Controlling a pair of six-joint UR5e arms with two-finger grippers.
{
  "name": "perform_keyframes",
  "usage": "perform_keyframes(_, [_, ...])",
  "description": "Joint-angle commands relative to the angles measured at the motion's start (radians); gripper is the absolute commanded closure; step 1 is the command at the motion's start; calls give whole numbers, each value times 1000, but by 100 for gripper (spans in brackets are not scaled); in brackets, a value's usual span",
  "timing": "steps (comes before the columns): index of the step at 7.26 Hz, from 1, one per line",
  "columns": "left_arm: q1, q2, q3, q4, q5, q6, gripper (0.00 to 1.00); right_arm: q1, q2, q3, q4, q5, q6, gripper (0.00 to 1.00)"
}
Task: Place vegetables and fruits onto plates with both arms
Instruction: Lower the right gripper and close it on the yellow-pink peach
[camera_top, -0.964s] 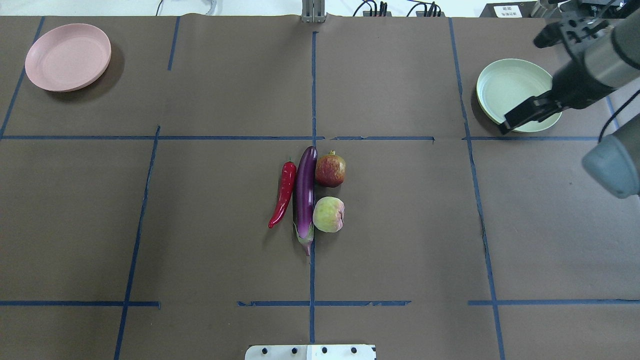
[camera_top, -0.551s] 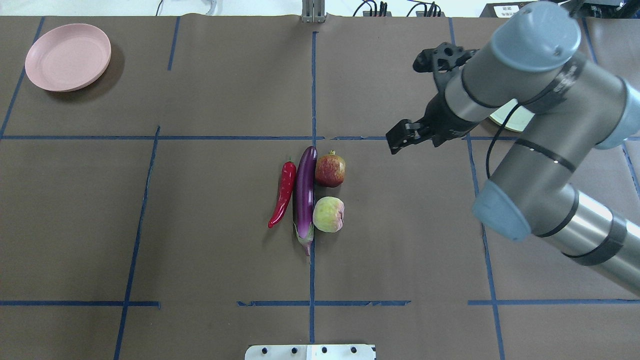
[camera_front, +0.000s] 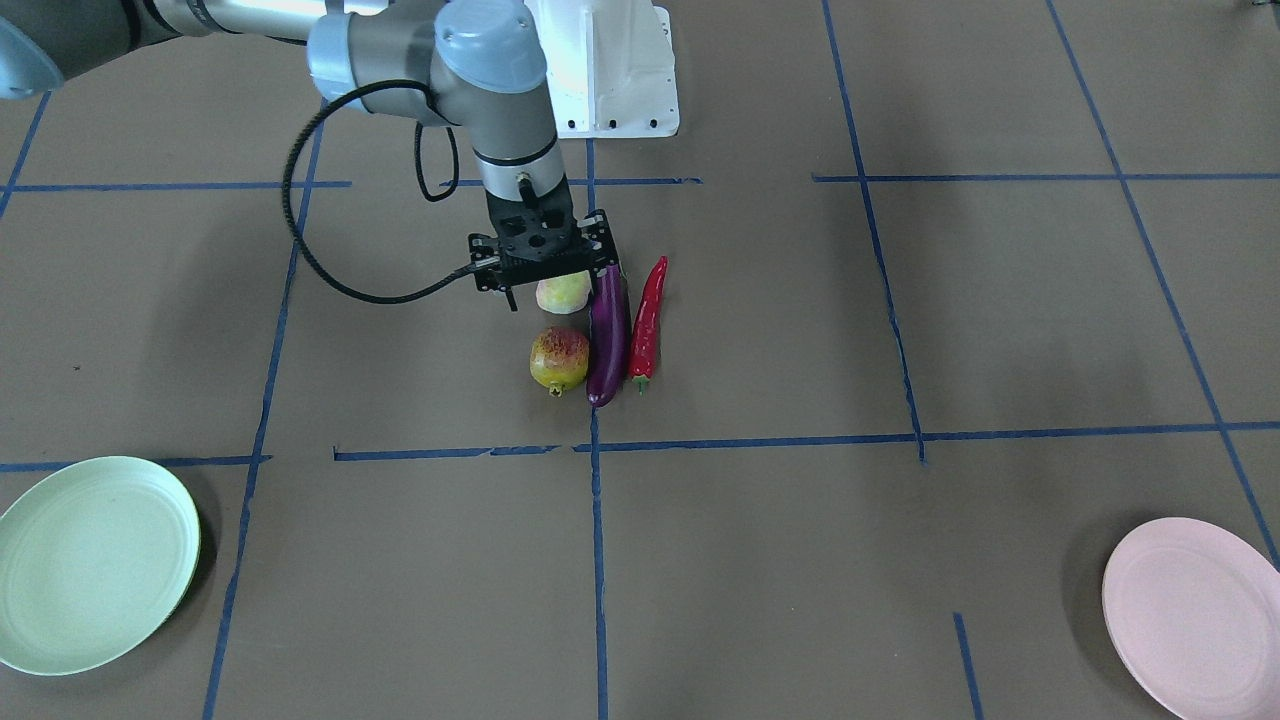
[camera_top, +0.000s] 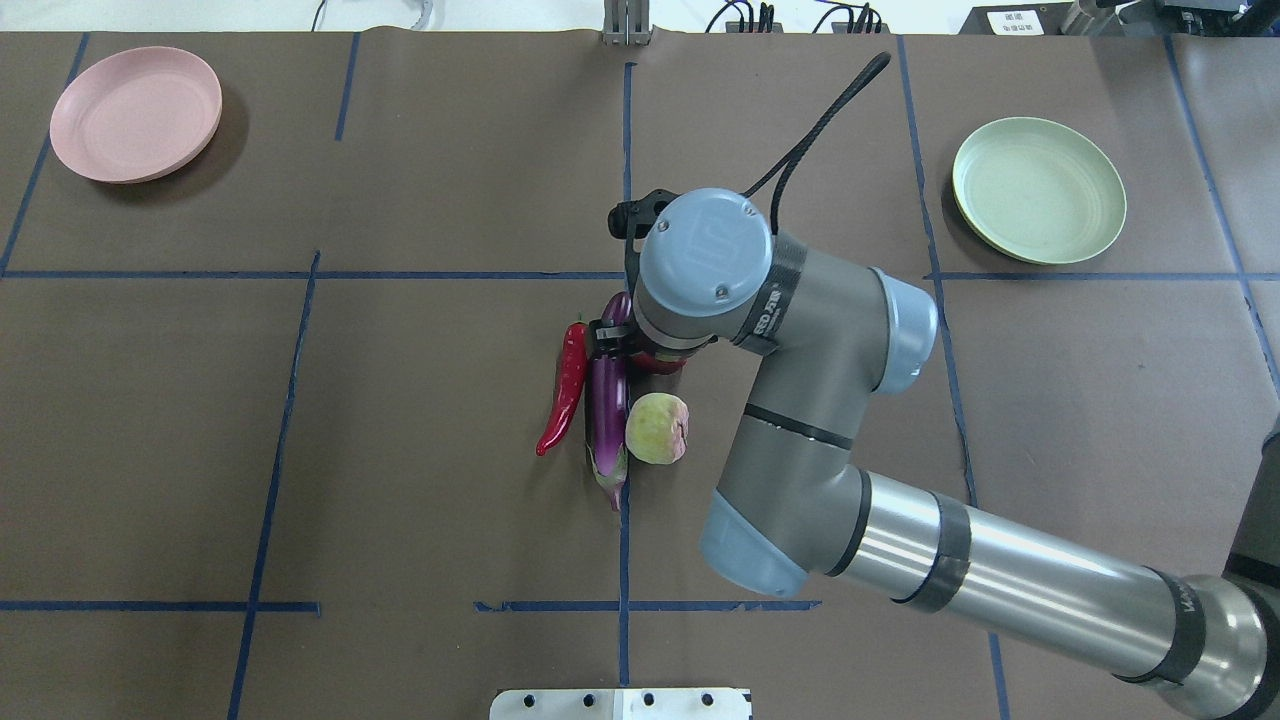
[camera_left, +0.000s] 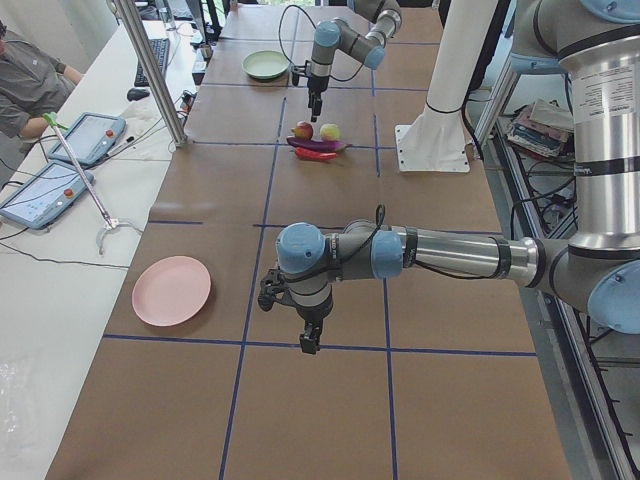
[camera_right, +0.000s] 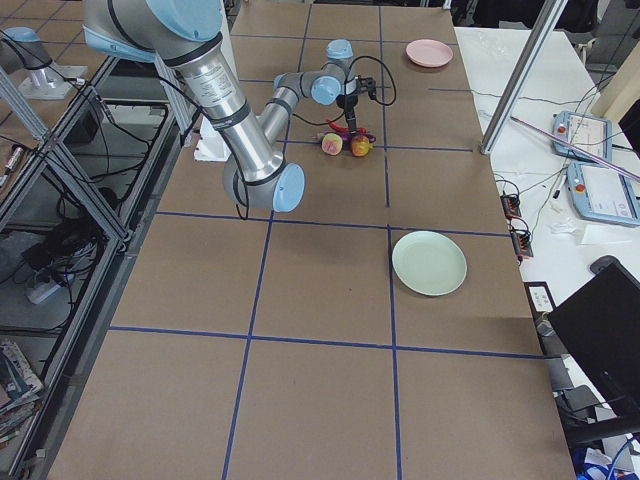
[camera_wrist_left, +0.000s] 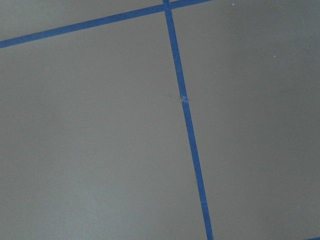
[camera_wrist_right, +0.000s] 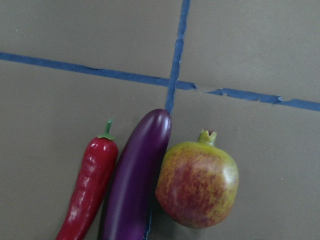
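The four foods lie in a tight bunch in the middle of the table (camera_top: 400, 450). There is the red chili (camera_top: 567, 390), with the purple eggplant (camera_top: 606, 420) right beside it. On the eggplant's other side are the pale fruit (camera_top: 657, 428) and the red and yellow fruit (camera_front: 560, 360). None of them is on a plate yet. Your right claw (camera_front: 548, 272) hangs right over the bunch, above the two fruits, and points straight down. Its two fingers look spread apart, and it has hold of nothing. I think it hangs there so you can pick one fruit and go down on it. Watch out, because both fruits touch the eggplant. A finger that goes down on that side could bump the eggplant or roll it into the chili. The green plate (camera_top: 1040, 205) sits far off on the right arm's side. The pink plate (camera_top: 135, 113) sits far off on the left arm's side. Both have nothing on them, and there is likely one for each arm. Your left claw (camera_left: 310, 338) hangs over bare table near the pink plate, well away from the food. You see it only from the side, so I cannot tell if it is open or shut. Lines of blue tape (camera_top: 625, 180) cross the table and block nothing.
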Motion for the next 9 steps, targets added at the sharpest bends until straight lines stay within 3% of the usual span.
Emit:
perform_keyframes(1, [0,1,4,0,-3,-1,0,-61,33,-72,-41,-71,8,0])
perform_keyframes(2, [0,0,5,1,-3,-1,0,-62,36,-62,-116,-71,2,0])
perform_keyframes(9, [2,0,8,0,-4,-1,0,-85,30,-63,-147,-36,-9,1])
